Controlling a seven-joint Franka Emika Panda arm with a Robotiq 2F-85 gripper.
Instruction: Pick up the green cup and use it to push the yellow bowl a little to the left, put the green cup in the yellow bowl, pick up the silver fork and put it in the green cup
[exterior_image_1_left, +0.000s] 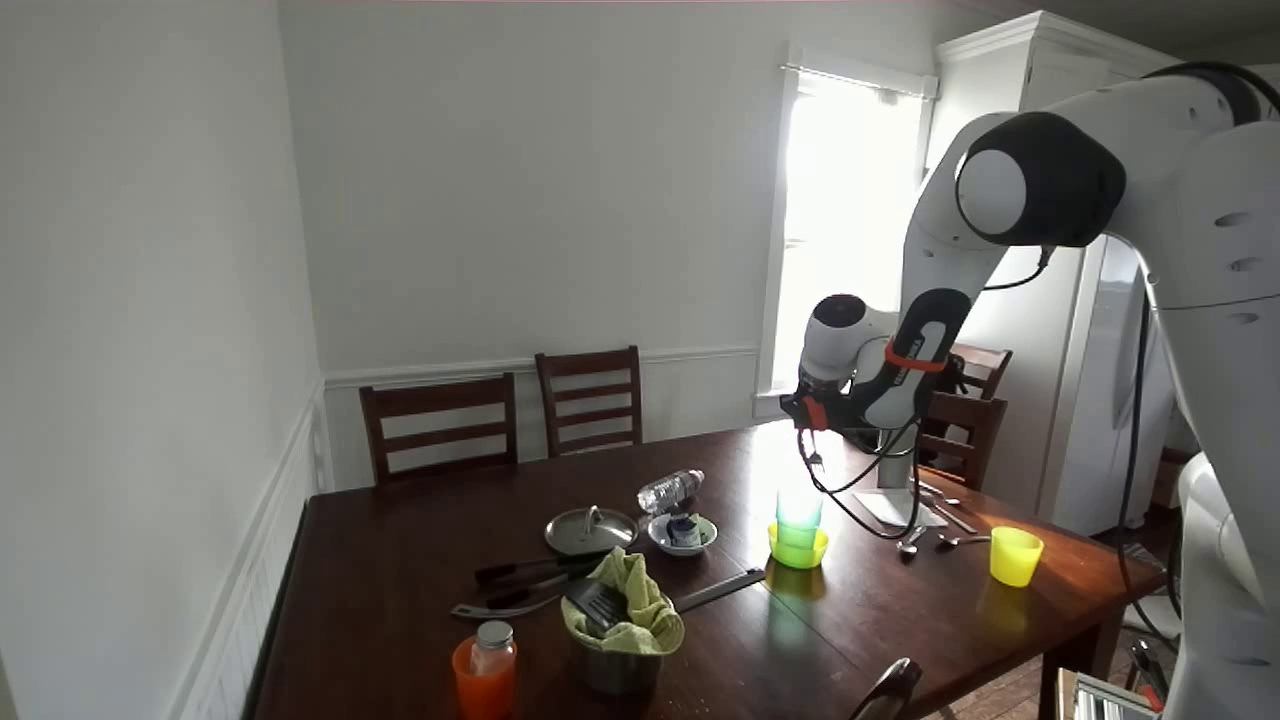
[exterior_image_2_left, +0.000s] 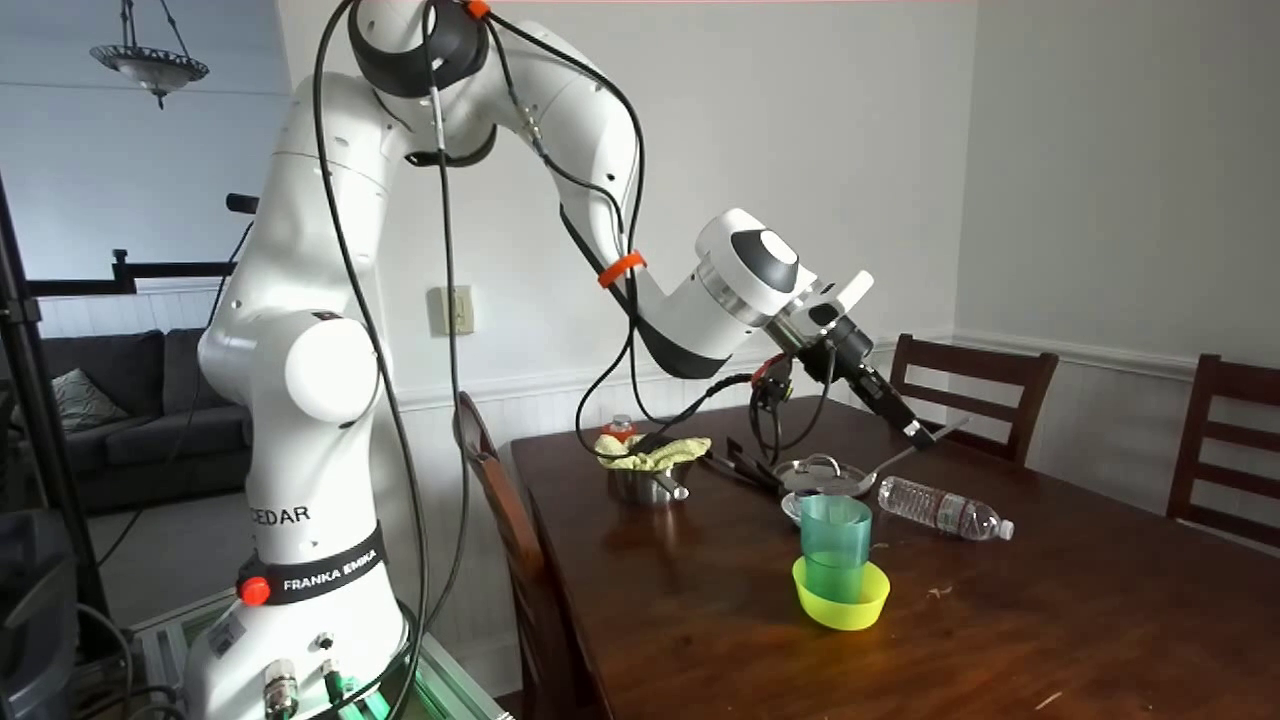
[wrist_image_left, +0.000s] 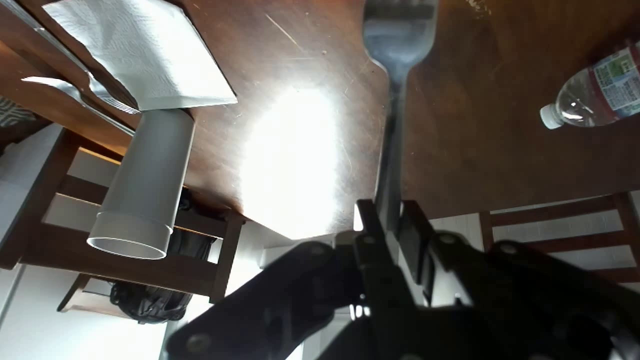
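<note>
In the wrist view the silver fork (wrist_image_left: 397, 42) is smooth, grey and slightly blurred, its broad head narrowing to a slim handle. The gripper (wrist_image_left: 388, 212) has it clamped by the handle. The top edge cuts off the tines; the handle's far end is lost between the dark fingers (wrist_image_left: 416, 222). The long axis runs almost straight, head toward 12 o'clock, handle toward 6.

In an exterior view the silver fork (exterior_image_2_left: 895, 460) is a thin pale line held in the air, its axis running from 2 to 8 o'clock; the lower end overlaps the edge of the lid (exterior_image_2_left: 818, 476), and the tines are hard to make out. At 7 o'clock from the gripper, the translucent green cup (exterior_image_2_left: 836, 545) stands upright in the yellow bowl (exterior_image_2_left: 843, 614).

In an exterior view the silver fork (exterior_image_1_left: 816, 461) looks small and dark, pointing toward 6 o'clock, where glare washes out the green cup's upper part.
</note>
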